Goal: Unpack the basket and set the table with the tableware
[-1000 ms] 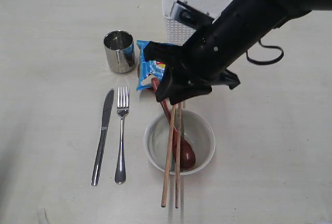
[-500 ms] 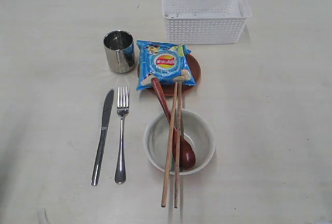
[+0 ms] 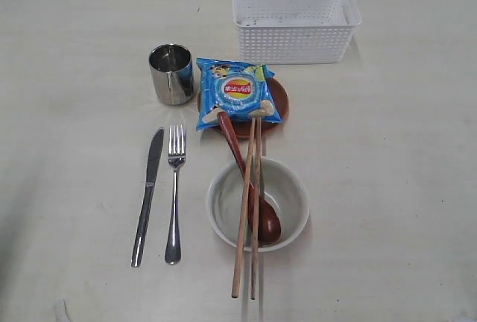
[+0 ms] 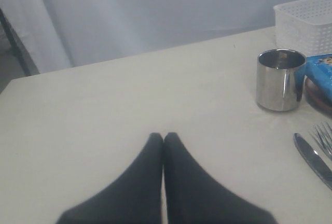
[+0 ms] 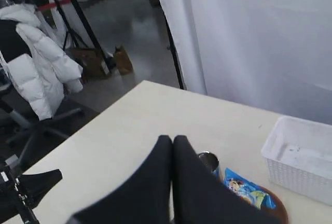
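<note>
Pressing flat against each other at the tips, the two dark fingers of the left gripper (image 4: 164, 137) leave no gap and have nothing between them. They hang over a bare stretch of the table (image 3: 387, 188), well apart from any of the tableware. The fingers of the right gripper (image 5: 172, 141) are likewise closed tight on nothing. That one sits much higher, looking down on the far end of the table, and its lower part is blurred and cut by the frame edge.

Beyond the left gripper stands the steel cup (image 3: 171, 74), upright. Just beside it lies the blue chips bag (image 3: 237, 98), flat on the brown plate (image 3: 277, 98). The bag hides most of the plate, so only a curved strip shows on one side. The white basket (image 3: 294, 45) sits behind them near the far edge of the table, close to the plate but not touching it. Its near wall hides part of its floor, and the part I can see bears only a few dark specks.

Nearer the front is the white bowl (image 3: 287, 191). The wooden spoon (image 3: 267, 225) rests with its head inside the bowl and its handle leaning out over the rim toward the plate — the handle's end looks to touch the bag. The two chopsticks (image 3: 246, 218) lie side by side across the bowl, their far tips at the bag's edge and their near ends on the table. To the left, the knife (image 3: 147, 195) and fork (image 3: 174, 195) lie parallel, close but apart. In the left wrist view only the knife tip and the fork tines show.
</note>
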Robot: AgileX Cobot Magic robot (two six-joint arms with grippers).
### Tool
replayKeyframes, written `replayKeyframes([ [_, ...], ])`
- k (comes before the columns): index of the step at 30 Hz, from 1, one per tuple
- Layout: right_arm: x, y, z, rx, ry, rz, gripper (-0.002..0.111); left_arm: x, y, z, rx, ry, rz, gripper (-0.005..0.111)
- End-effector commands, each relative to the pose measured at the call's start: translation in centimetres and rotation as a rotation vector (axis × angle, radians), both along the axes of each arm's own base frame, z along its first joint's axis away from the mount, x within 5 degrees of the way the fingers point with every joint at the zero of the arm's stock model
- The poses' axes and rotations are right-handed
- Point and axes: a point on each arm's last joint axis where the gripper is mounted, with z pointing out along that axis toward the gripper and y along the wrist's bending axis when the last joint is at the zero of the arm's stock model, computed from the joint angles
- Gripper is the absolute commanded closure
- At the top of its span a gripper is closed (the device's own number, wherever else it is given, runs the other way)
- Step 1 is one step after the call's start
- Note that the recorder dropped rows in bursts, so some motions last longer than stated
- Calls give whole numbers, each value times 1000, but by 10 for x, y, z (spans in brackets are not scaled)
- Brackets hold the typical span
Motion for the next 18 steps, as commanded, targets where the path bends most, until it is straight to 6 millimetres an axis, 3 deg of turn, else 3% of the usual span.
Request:
replayKeyframes([
  [1, -23, -14, 8, 40, -79, -3, 109, 0, 0, 0, -8, -8, 5, 107],
  [8, -50, -31, 4, 82, -141, -6, 109, 0, 0, 0, -8, -8, 5, 107],
  [15, -79, -50, -31, 96, -178, -11, 109, 0, 0, 0, -8, -8, 5, 107],
  [18, -87, -61, -46, 53, -271, -73, 109, 0, 0, 0, -8, -8, 5, 107],
])
